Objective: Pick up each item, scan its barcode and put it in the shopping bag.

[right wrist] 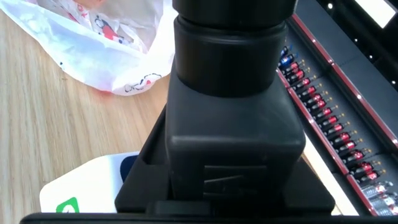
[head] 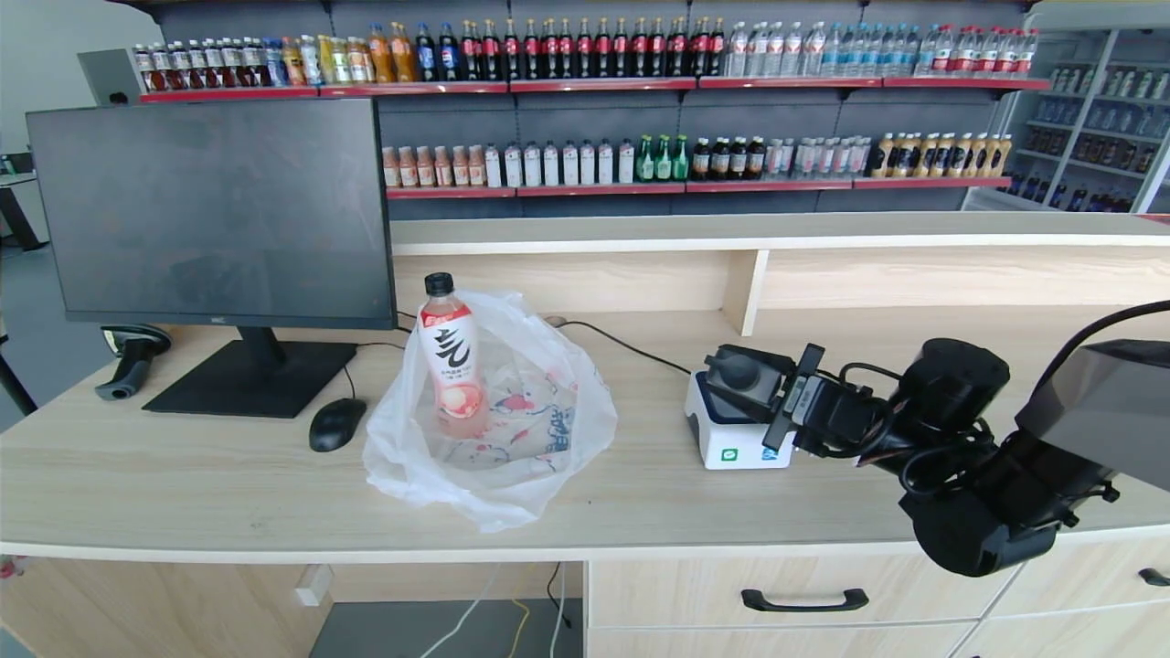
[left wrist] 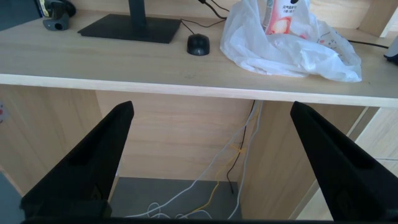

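Observation:
A pink drink bottle [head: 450,358] with a black cap stands upright inside the open white plastic shopping bag [head: 512,448] on the counter's middle. The bag [left wrist: 292,53] and the bottle [left wrist: 278,17] also appear in the left wrist view, up on the countertop. My left gripper [left wrist: 211,109] hangs open and empty in front of the counter's front edge. My right gripper [head: 777,393] holds a black item over the barcode scanner [head: 736,429], which has a white base. That black item looms very close in the right wrist view.
A monitor [head: 215,215] on a black stand, a mouse [head: 336,424] and a handheld scanner [head: 128,361] occupy the counter's left. A raised wooden shelf [head: 777,233] runs along the back. Cables hang under the counter [left wrist: 236,168]. Drawers [head: 804,599] sit below right.

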### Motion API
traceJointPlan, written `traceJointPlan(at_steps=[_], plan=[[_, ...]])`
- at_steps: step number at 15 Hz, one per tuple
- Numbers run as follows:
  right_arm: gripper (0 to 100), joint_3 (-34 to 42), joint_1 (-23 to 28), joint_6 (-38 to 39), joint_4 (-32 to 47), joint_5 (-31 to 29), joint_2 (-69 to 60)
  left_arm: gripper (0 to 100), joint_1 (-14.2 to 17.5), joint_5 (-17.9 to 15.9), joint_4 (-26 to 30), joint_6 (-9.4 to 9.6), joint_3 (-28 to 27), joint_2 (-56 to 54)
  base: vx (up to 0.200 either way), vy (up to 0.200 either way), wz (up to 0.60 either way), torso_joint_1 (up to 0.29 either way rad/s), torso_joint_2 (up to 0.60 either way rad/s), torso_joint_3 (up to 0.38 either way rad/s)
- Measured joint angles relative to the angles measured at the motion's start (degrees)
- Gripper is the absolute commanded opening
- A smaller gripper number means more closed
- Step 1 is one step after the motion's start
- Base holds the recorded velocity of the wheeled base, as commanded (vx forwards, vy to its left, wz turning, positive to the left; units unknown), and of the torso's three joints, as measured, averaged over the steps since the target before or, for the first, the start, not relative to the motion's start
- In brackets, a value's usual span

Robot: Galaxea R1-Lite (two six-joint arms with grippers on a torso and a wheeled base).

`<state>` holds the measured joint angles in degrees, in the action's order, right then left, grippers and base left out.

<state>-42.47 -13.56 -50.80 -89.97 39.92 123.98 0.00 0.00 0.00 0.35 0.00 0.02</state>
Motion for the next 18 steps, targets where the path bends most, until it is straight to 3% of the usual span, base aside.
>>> traceJointPlan(at_steps=[9, 18], plan=[[0, -0.11, -0.44, 8.3, 0.0, -1.0, -7.19, 100, 0.0, 0.0, 0.0, 0.0, 0.0, 0.0, 0.0, 0.0, 0.0, 0.0, 0.0, 0.0], [0, 18.58, -2.47, 25.89, 0.02, -21.26, -25.2, 100, 0.02, 0.0, 0.0, 0.0, 0.0, 0.0, 0.0, 0.0, 0.0, 0.0, 0.0, 0.0]])
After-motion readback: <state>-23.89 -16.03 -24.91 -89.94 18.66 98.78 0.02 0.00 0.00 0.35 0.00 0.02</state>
